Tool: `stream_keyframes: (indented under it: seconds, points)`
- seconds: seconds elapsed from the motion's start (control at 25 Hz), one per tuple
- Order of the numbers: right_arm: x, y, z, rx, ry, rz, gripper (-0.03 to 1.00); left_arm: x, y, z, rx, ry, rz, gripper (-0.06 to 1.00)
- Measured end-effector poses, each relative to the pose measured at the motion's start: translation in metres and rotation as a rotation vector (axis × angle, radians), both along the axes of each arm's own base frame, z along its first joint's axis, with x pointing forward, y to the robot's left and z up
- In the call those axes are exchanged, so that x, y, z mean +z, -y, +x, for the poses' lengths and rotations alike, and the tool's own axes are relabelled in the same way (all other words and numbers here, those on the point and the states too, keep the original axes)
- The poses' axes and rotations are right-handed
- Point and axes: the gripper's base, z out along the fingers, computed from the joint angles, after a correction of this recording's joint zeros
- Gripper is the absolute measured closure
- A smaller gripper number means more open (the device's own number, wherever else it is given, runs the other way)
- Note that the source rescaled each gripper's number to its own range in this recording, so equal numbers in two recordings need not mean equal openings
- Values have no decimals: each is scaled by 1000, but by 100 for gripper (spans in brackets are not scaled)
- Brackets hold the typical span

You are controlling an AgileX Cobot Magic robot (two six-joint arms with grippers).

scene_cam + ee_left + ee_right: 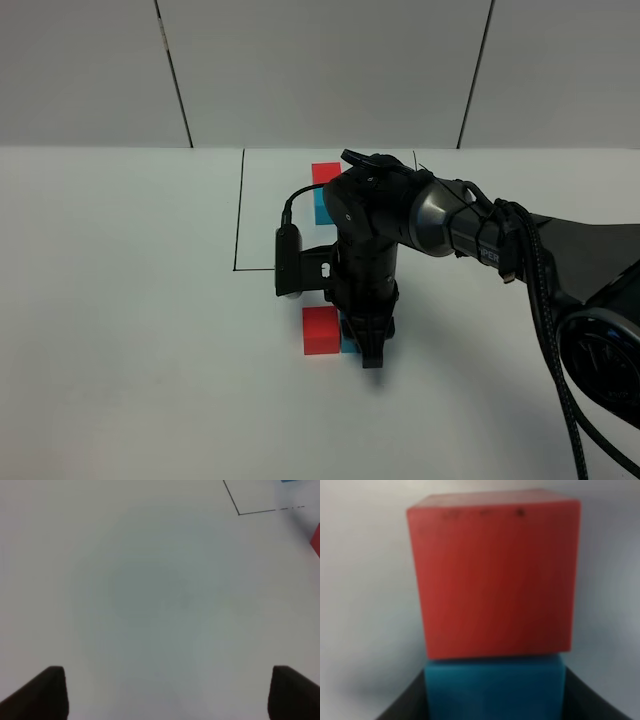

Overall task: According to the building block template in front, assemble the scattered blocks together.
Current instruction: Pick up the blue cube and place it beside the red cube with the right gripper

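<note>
Bright, even light falls on the white desk [120, 330]; my arm [440, 215] casts only a faint, soft shadow close beneath it, and its metal joint carries a dull sheen. My left wrist view is hazy and greyish, the fingers [45, 692] dark smears. My right wrist view is too close: the red cube [495, 580] and cyan cube [495, 690] blur at their edges.

Red cube [492, 575] touching cyan cube [495, 687]; cyan cube gripped between jaws.

White lettering on the right arm [490, 252] is too blurred to read
</note>
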Motion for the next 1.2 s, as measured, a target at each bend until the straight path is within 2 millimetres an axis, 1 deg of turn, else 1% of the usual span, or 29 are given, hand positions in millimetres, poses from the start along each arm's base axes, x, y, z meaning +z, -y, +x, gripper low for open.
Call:
stream_keyframes:
  seconds: [0.32, 1.2]
  points:
    - [0, -1, 0, 17, -5, 9, 97, 0, 0, 0, 0, 0, 0, 6]
    - [0, -4, -3, -2, -31, 40, 97, 0, 0, 0, 1, 0, -1, 6]
